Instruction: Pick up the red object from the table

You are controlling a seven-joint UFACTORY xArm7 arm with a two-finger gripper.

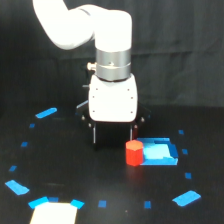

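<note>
Nearest the camera, a pale patch [54,213] sits at the bottom edge of the table [100,180], flanked by blue tape. Taking the blue patch [160,152] as landmark: the arm [107,55] rises well to its upper left in the exterior view, wrist pointing straight down, and the gripper [114,136] hangs just to its left, fingers apart with dark empty space between them, their tips close to the table. The block [133,152] stands upright touching the patch's left edge, or very nearly; the blur leaves that unsettled. Judged from here, the block lies to the exterior view's right of the gripper's centre and a little nearer the camera, about level with the right finger [133,134] rather than between the two. It is stubby, with no clear long axis. Small tape marks [102,203] ring the scene.
</note>
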